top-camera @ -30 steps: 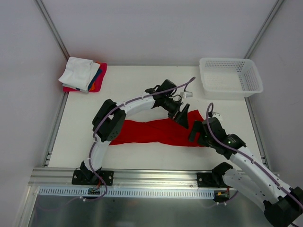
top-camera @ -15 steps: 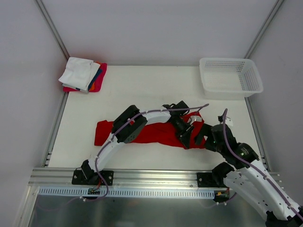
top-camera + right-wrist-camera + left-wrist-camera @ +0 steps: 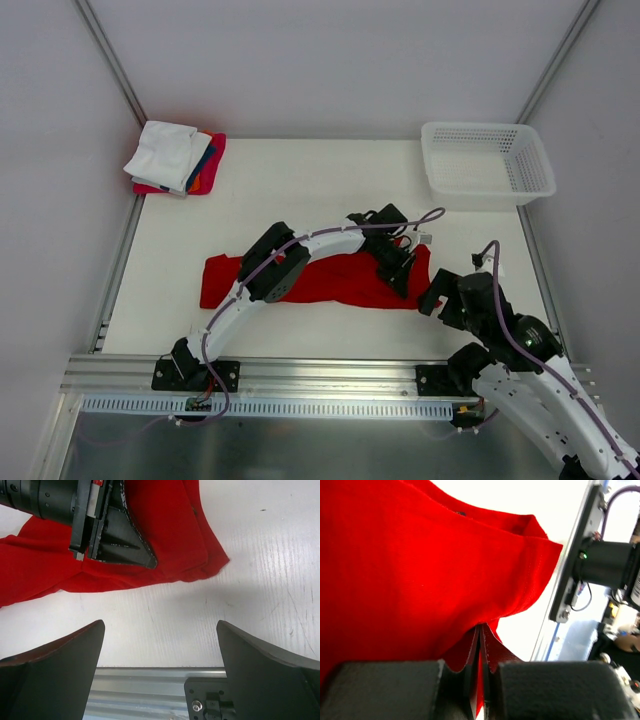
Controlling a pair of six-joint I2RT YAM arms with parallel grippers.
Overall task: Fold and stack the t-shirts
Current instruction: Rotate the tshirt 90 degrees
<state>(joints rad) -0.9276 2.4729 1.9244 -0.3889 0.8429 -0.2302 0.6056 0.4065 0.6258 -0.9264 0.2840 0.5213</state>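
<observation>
Red t-shirt (image 3: 335,286), left pincer (image 3: 402,283) clamped, arm (image 3: 305,243) arched

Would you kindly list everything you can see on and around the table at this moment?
Plain bright red cloth t-shirt: one, red, lying in a long strip across the middle of the table.
Stack of folded shirts: one pile, white on top with blue, orange and pink-red edges showing, far left corner.
White plastic mesh basket: one, white, far right corner.
White table: one, white, beneath everything.
Left hand: one, black, shut on the red t-shirt near its right end.
Right hand: one, black, open, over bare table just near of the t-shirt's right end.
</observation>
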